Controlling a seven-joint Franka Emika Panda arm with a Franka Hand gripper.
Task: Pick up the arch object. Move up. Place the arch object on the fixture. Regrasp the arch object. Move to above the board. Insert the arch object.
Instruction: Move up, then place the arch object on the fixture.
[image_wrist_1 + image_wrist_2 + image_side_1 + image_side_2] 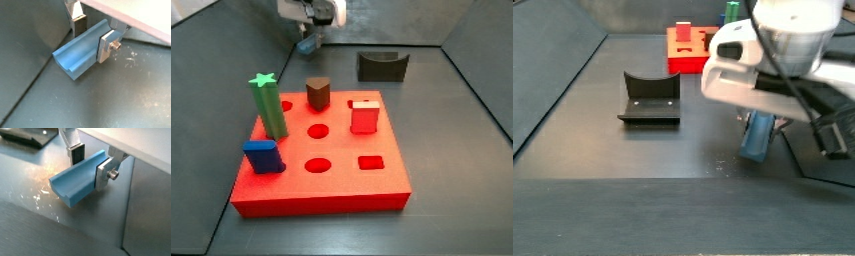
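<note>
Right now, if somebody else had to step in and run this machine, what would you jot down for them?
Gripper: shut on the arch object, holding it above the dark floor, off to the side of the board.
Fixture: empty, standing apart from the gripper in a side view.
Board: green, brown, red and blue pieces stand on it; several holes open.
Done: the arch is picked up.
Left: set it on the fixture, regrasp, carry it above the board, insert.

You are finding no readable text, labels, brands or numbers anywhere: nothing is showing on the gripper (93, 36), arch object (79, 52), fixture (649, 97) or board (325, 160).
</note>
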